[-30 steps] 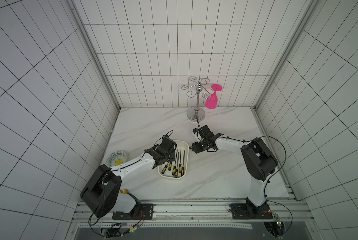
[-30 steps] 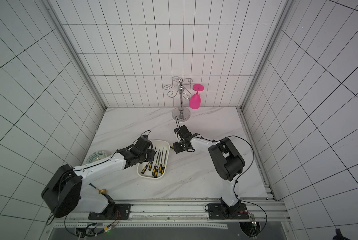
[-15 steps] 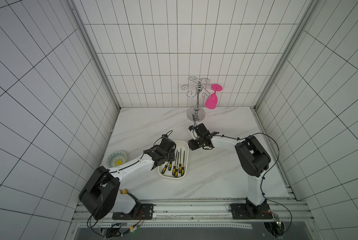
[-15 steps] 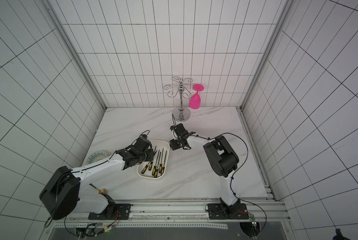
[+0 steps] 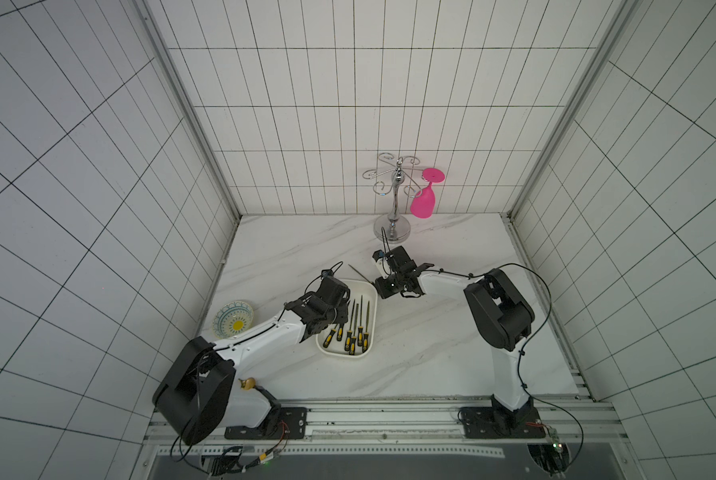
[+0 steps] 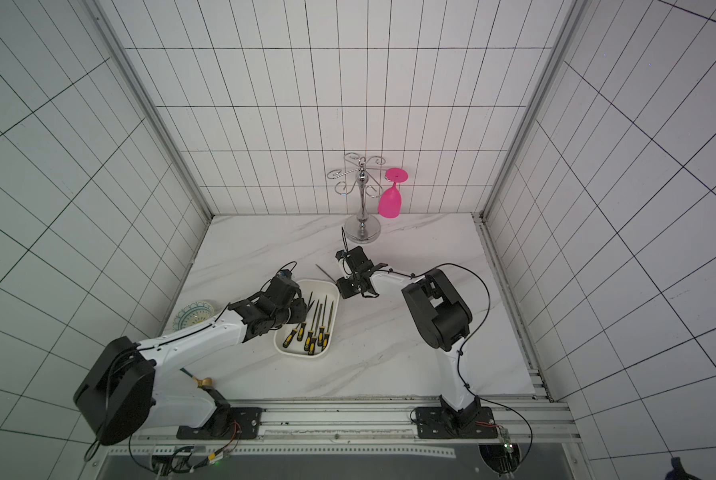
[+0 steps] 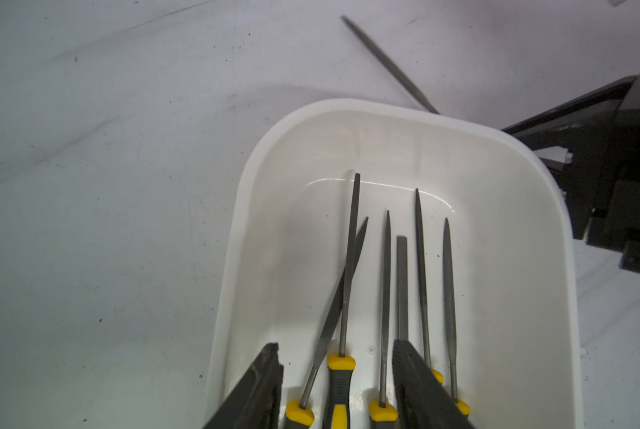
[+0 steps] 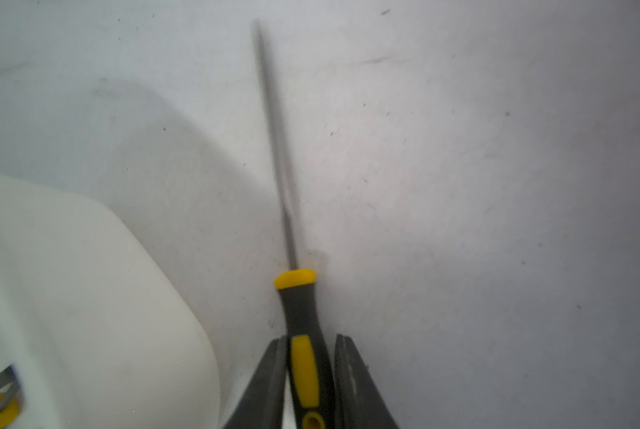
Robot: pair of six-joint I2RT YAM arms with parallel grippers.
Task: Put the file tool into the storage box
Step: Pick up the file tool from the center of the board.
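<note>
Stock of the marble tabletop (image 5: 431, 353) as you had it. Item one, file tool (image 8: 299, 301): black-and-yellow handle, slim grey blade, lying outside the storage box (image 7: 259, 208) just beside one of its rounded corners; in a top view its blade (image 5: 358, 272) pointed off toward the back wall from the box's far end. Whether it rested on the marble or sat just clear of it, you could not tell. Item two, your right gripper (image 8: 309, 337): its fingers (image 8: 270, 379) were drawn in on either side of the handle, one against it, the other showing a thin sliver of tabletop, so you could not tell whether the pinch was firm. Item three, your left gripper (image 7: 334, 343): fingers (image 7: 415, 379) spread apart, poised over the handle end of the box. Item four, the box itself: white, shallow, round-cornered, holding six files (image 7: 387, 297) laid roughly side by side with blades toward its far end, one slanting across its neighbour. Item five, patterned plate (image 5: 233, 320): near the left wall, well apart from the box. Item six, chrome rack (image 5: 395, 199): at the back of the table, with a pink glass (image 5: 423, 203) hung upside down from one arm.
</note>
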